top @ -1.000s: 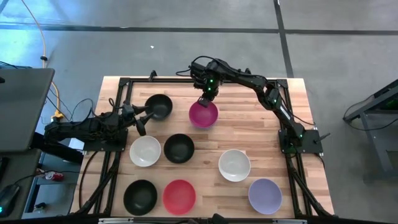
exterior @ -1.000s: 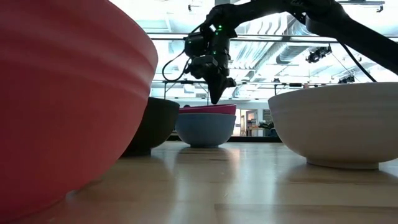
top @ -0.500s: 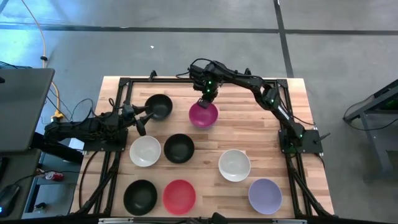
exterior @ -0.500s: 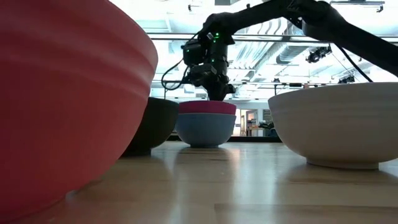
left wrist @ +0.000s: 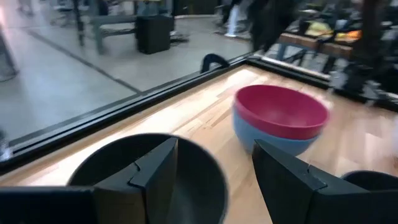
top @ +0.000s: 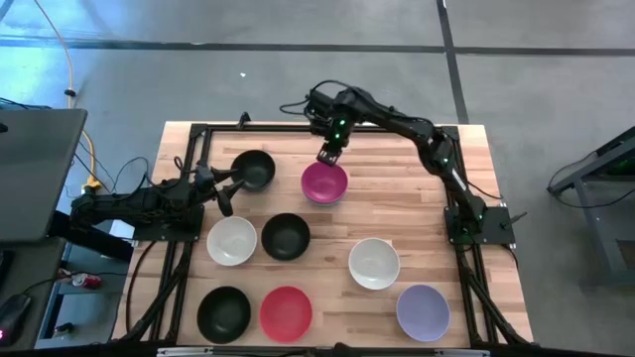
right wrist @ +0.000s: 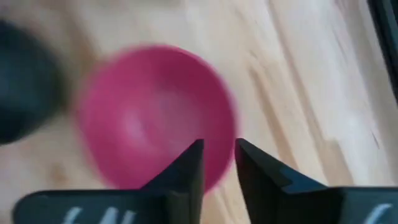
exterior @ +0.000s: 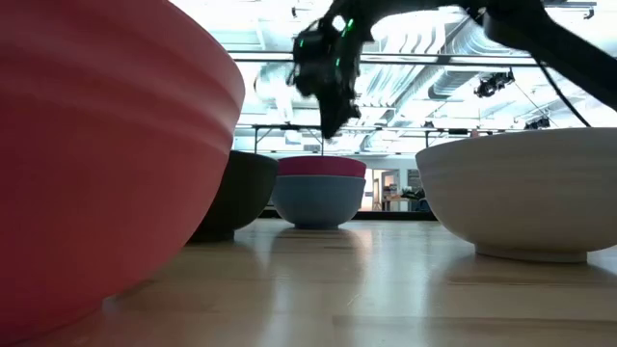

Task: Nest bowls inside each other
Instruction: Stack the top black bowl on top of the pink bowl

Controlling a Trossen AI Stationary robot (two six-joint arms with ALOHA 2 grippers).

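The magenta bowl (top: 324, 183) sits nested in the blue bowl (exterior: 318, 200) near the table's far edge; in the low view its rim (exterior: 321, 166) lies level on the blue one. My right gripper (top: 328, 156) hovers above the magenta bowl's far rim, open by a narrow gap (right wrist: 217, 163) and holding nothing. My left gripper (top: 226, 191) waits open at the table's left, beside a black bowl (top: 254, 170); in the left wrist view (left wrist: 214, 168) one finger stands over that bowl's rim (left wrist: 106, 162). My left gripper stands with one finger (left wrist: 155, 177) over the near rim of the black bowl (left wrist: 199, 158); I cannot tell whether it touches. My right gripper touches nothing.
Six more bowls rest on the wood: white (top: 231, 241), black (top: 286, 236), white (top: 374, 263), black (top: 223, 313), red (top: 286, 311) and lavender (top: 423, 311). The red bowl (exterior: 96, 154) fills the low view's left side. Bare wood shows right of the magenta bowl.
My right gripper has risen from the magenta bowl's far rim and now hangs clear above it. The magenta bowl, slightly tilted a second ago, has settled level into the blue bowl.
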